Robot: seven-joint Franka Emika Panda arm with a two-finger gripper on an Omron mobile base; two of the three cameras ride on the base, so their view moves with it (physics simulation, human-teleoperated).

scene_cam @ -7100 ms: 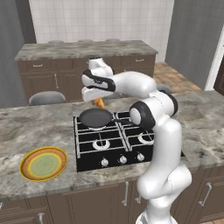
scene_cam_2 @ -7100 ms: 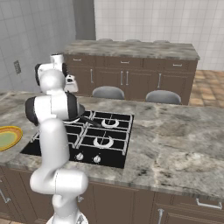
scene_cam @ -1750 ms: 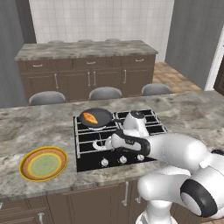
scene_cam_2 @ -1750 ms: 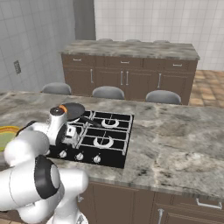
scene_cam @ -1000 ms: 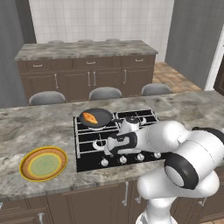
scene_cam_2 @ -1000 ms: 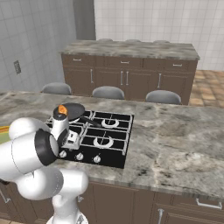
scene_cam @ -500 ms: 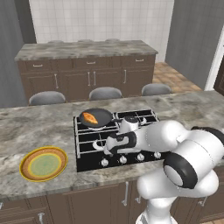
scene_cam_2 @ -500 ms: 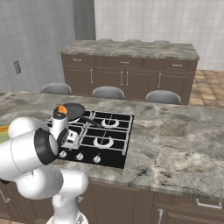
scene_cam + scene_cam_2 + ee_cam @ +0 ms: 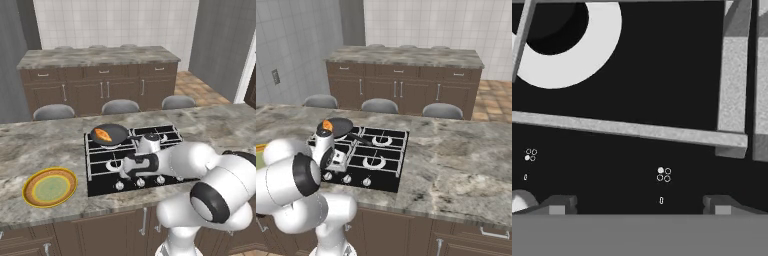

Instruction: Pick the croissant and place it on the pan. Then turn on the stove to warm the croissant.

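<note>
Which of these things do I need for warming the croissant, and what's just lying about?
For the job:
- croissant, already in the pan
- stove with its front knobs
- gripper, low over the stove's front, jaws apart

Lying about:
- yellow-rimmed plate on the counter
- three stools

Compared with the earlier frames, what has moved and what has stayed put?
The hand left the round black frying pan and came down to the front edge of the black gas cooktop, above the silver knobs. The small golden croissant, released, lies in the pan. The yellow-rimmed plate is unmoved.
</note>
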